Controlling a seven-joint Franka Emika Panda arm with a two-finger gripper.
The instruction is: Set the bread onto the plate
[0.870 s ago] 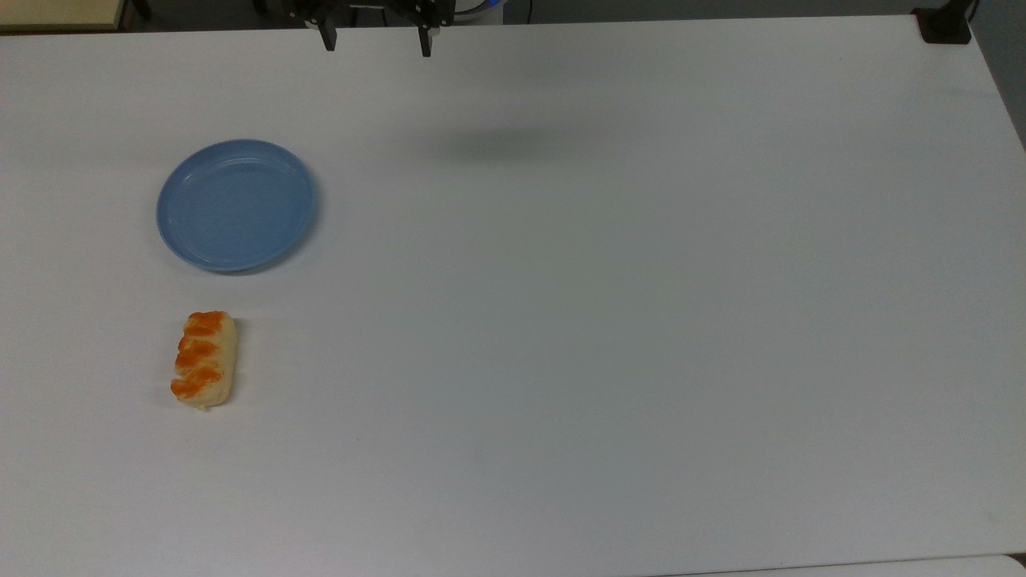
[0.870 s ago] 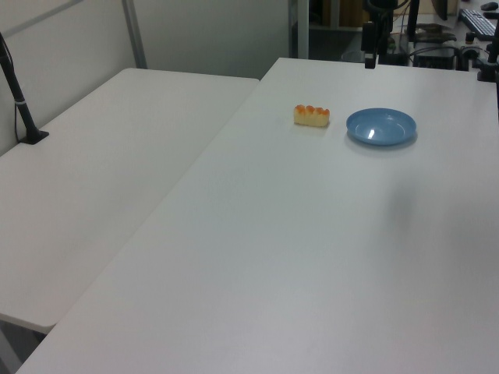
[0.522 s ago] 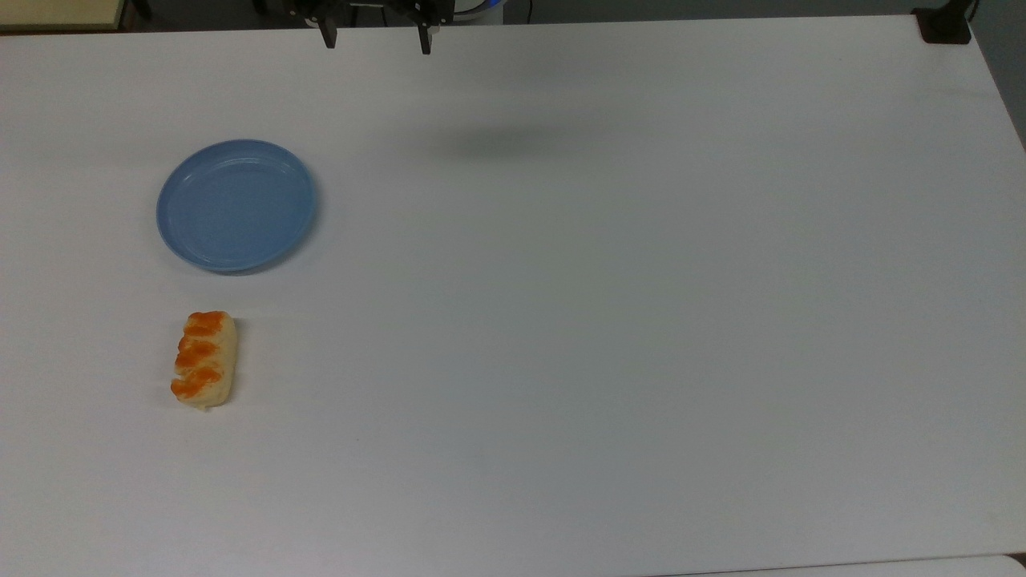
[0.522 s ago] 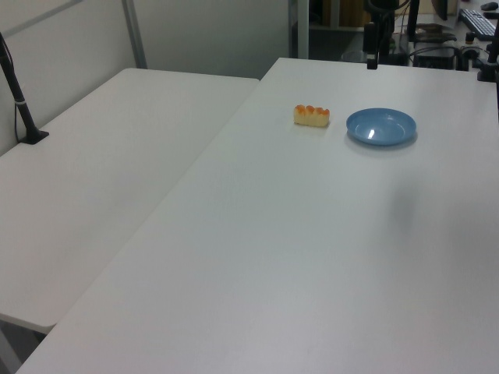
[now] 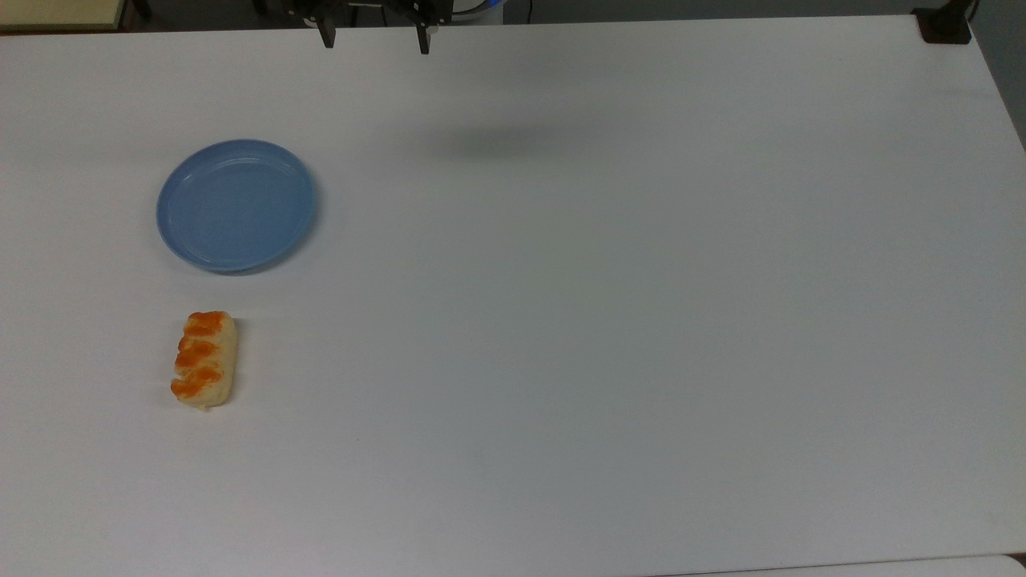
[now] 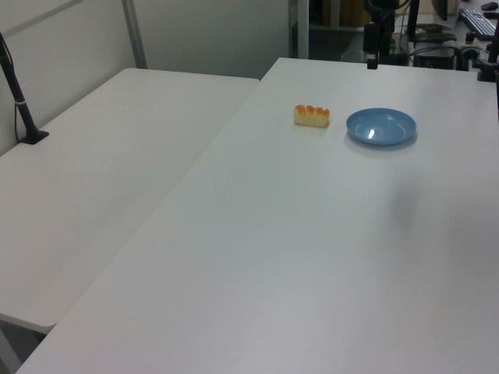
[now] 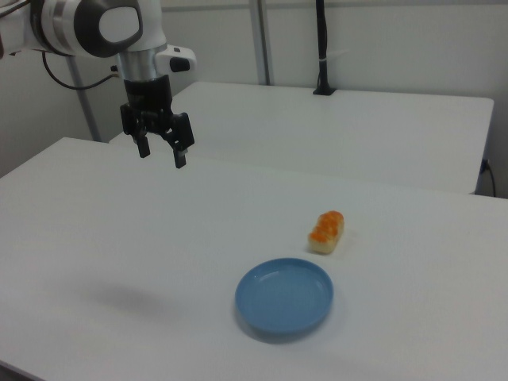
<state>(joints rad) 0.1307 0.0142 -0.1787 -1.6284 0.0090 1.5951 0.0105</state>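
The bread [image 5: 204, 360] lies flat on the white desk [image 5: 609, 304], near the top view's left edge and a little below the middle of that edge, its long side running roughly parallel to that edge; orange-brown glazed patches sit along its top, and nothing touches it; in the right view it [image 7: 327, 231] lies just beyond the plate, and in the left view it [image 6: 312, 115] lies just beside the plate on the left view's left. The plate [image 5: 236, 205] rests on the desk between the bread and the top view's upper edge, near the bread but clearly apart from it, with bare desk between them; it is round, light blue, with a shallow raised rim, and it holds nothing; it shows also in the left view [image 6: 380, 126] and in the right view [image 7: 283, 296].

The hand [image 5: 375, 38] hangs in the air above the desk's far edge at the top view's upper side, well apart from both plate and bread; its two dark fingers [image 7: 180, 151] point downward and stand spread wide with a clear gap between them, grasping nothing; in the right view the hand [image 7: 161, 151] hangs from the white arm [image 7: 95, 27] above the desk's far-left part; a soft shadow [image 5: 501, 143] lies on the desk to the top view's right of the hand.
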